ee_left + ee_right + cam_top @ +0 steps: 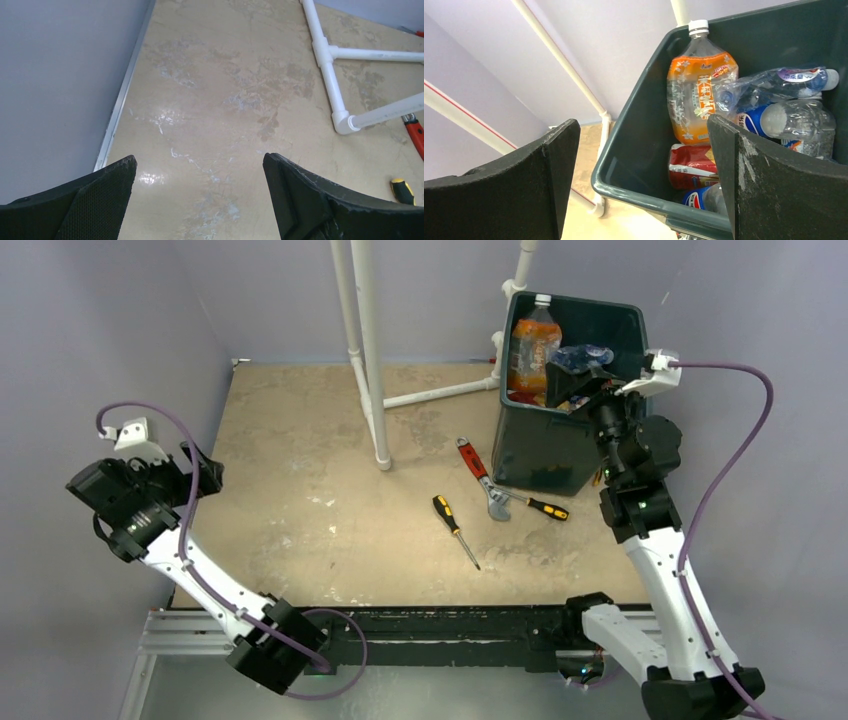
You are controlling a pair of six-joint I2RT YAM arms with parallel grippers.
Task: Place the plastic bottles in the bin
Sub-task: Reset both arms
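The right gripper (641, 125) is wide open and holds nothing. It hangs by the rim of the big green bin (769, 35), and the plastic bottles (700, 97) lie piled inside the bin, just in front of its fingers. The left gripper (199, 159) is wide open too and holds nothing, with the tan table (225, 75) under it, well apart from the bin.
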